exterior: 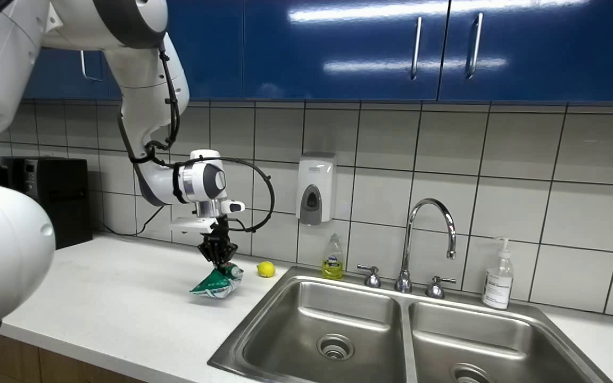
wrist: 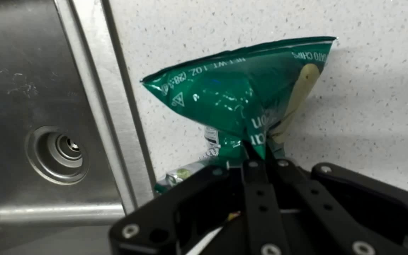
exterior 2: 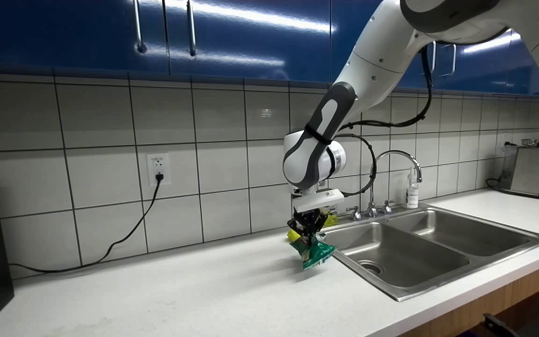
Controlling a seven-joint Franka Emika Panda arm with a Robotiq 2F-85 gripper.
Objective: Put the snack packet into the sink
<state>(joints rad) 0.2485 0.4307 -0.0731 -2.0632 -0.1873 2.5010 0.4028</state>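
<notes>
The green foil snack packet [exterior: 215, 284] hangs pinched and creased from my gripper [exterior: 222, 263], low over the white counter. It also shows in an exterior view [exterior 2: 318, 254] and in the wrist view [wrist: 221, 95], where its wide sealed end fans out. My gripper [wrist: 259, 150] is shut on it; the fingertips are partly hidden in the folds. Whether its lowest corner touches the counter is hard to tell. The steel double-basin sink [exterior: 407, 335] lies beside the packet; its rim shows in the wrist view [wrist: 106, 88] and it is also in an exterior view [exterior 2: 419, 255].
A small yellow round object [exterior: 266, 269] sits on the counter behind the packet. A soap bottle [exterior: 332, 260], the chrome faucet [exterior: 407, 244] and a pump bottle [exterior: 498, 279] stand along the sink's back edge. A black machine [exterior: 54, 194] stands at the counter's far end.
</notes>
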